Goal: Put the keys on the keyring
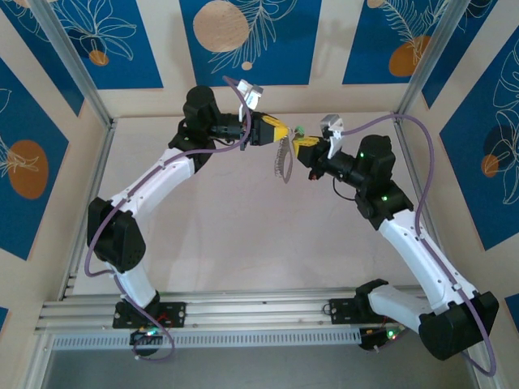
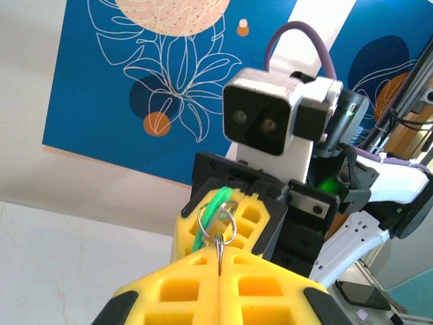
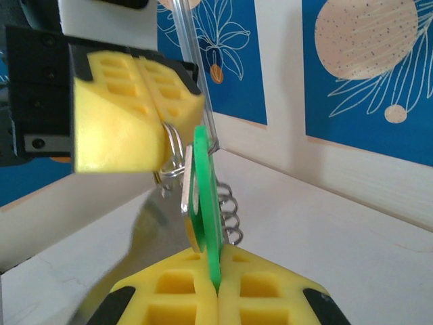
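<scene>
Both grippers meet in mid-air above the back of the table. My left gripper (image 1: 280, 130) (image 2: 220, 267) is shut on the keyring (image 2: 220, 245) (image 3: 170, 145), a thin grey wire loop seen edge-on between its yellow fingers. My right gripper (image 1: 300, 146) (image 3: 218, 288) faces it, shut on the flat green piece (image 3: 206, 196) (image 2: 207, 215) of the keys. A silvery key (image 3: 184, 177) lies against the green piece. A small round ring (image 2: 226, 220) links the green piece to the keyring. A silvery coiled cluster (image 1: 282, 162) (image 3: 229, 210) hangs below the two grippers.
The pale table (image 1: 243, 243) lies well below both grippers. Blue patterned wall panels (image 1: 243, 40) and metal frame posts (image 1: 73, 73) enclose the back and sides. The right arm's purple cable (image 1: 422, 186) loops at the right.
</scene>
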